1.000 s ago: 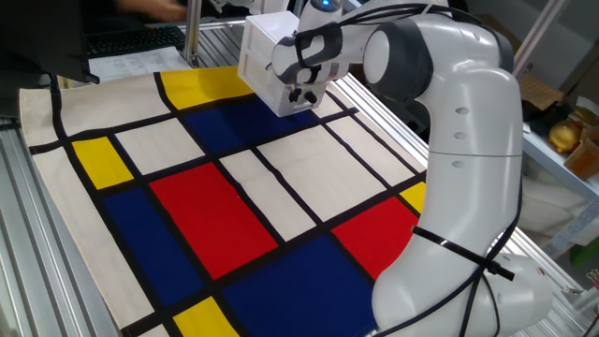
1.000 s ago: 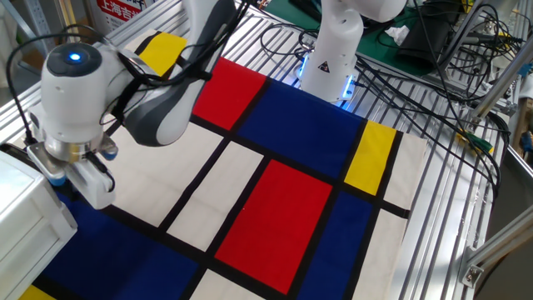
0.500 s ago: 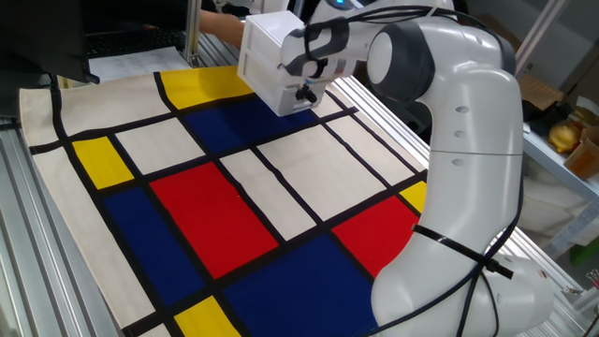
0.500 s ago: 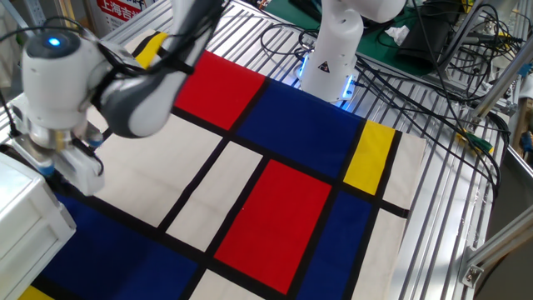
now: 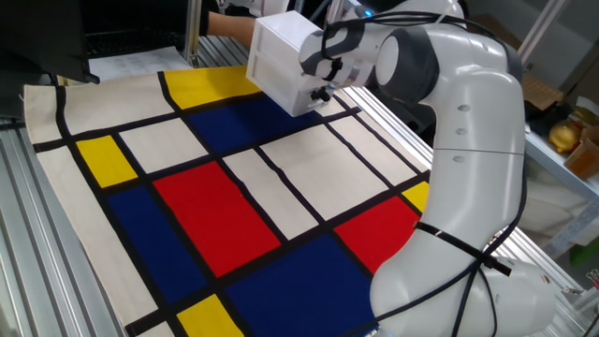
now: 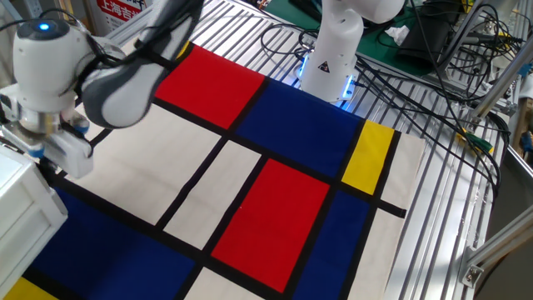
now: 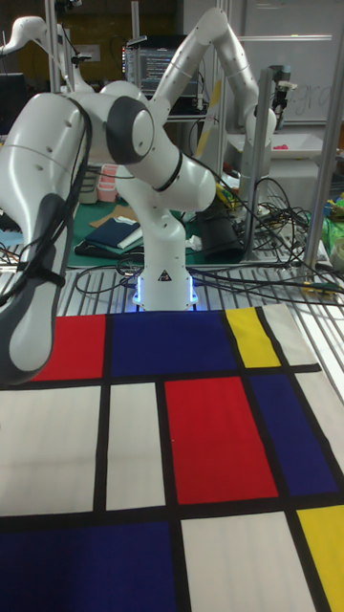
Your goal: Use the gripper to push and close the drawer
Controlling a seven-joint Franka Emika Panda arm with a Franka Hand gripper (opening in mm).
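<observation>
One fixed view: end effector (image 5: pixel 321 93) pressed against the drawer (image 5: pixel 314 97) front; finger gap unclear. I'd push straight, so the cabinet (image 5: pixel 281 56) doesn't slide.

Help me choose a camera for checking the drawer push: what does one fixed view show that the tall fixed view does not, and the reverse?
One fixed view, unlike the tall one, shows the small white cabinet with the claw at its front face; the drawer itself cannot be made out. Only the tall fixed view shows the monitor behind the second robot base with blue lights. Both show the white arm and the coloured block-pattern cloth.
</observation>
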